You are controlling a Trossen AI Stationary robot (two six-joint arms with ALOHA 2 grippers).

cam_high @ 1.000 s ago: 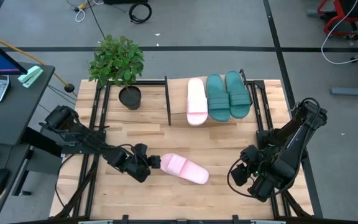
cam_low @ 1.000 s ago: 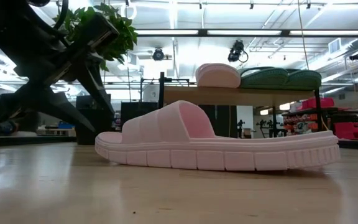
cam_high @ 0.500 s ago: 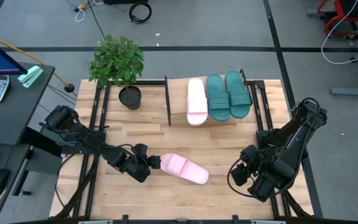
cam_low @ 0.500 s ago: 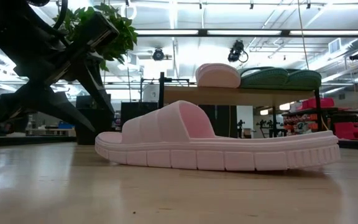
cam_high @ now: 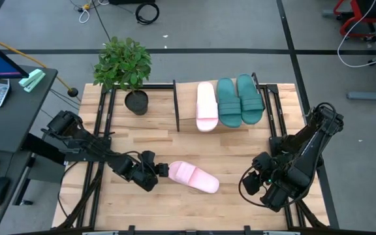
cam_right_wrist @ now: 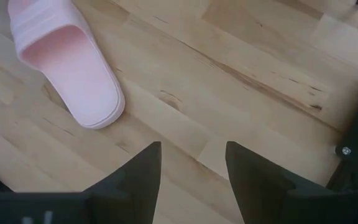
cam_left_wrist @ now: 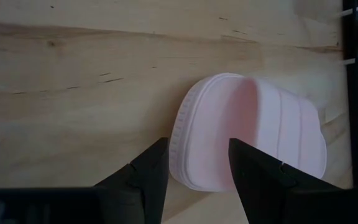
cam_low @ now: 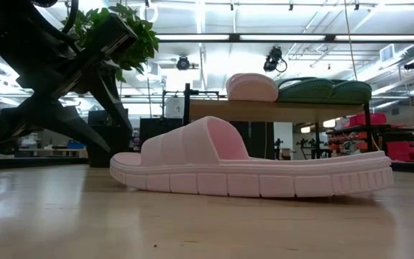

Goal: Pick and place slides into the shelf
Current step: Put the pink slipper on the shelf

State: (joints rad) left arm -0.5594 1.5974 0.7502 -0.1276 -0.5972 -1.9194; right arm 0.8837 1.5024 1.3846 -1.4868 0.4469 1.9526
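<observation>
A pale pink slide [cam_high: 193, 176] lies sole down on the tabletop, toward the near edge. On the shelf [cam_high: 187, 104] rest another pink slide [cam_high: 206, 106] and two teal-green slides [cam_high: 228, 101] [cam_high: 249, 98], side by side. My left gripper [cam_high: 164, 171] is low at the lying slide's left end and open. In the left wrist view, the left gripper [cam_left_wrist: 197, 146] has a finger on either side of that end [cam_left_wrist: 188, 155]. My right gripper [cam_high: 256, 179] waits open over the table's right near part, clear of the slide [cam_right_wrist: 73, 68]. My left gripper comes at the pink slide's left end [cam_left_wrist: 188, 155] slanting down from the table's left, with one finger [cam_left_wrist: 151, 168] beside the sole's edge and the other [cam_left_wrist: 247, 168] over the footbed side. I cannot tell whether either finger touches it. The slide lies flat on the table.
A potted plant [cam_high: 123, 65] stands at the table's far left, just left of the shelf's black frame [cam_high: 175, 104]. Black rails [cam_high: 100, 130] run along the left and right table edges. Bare wood [cam_high: 234, 150] lies between the lying slide and the shelf.
</observation>
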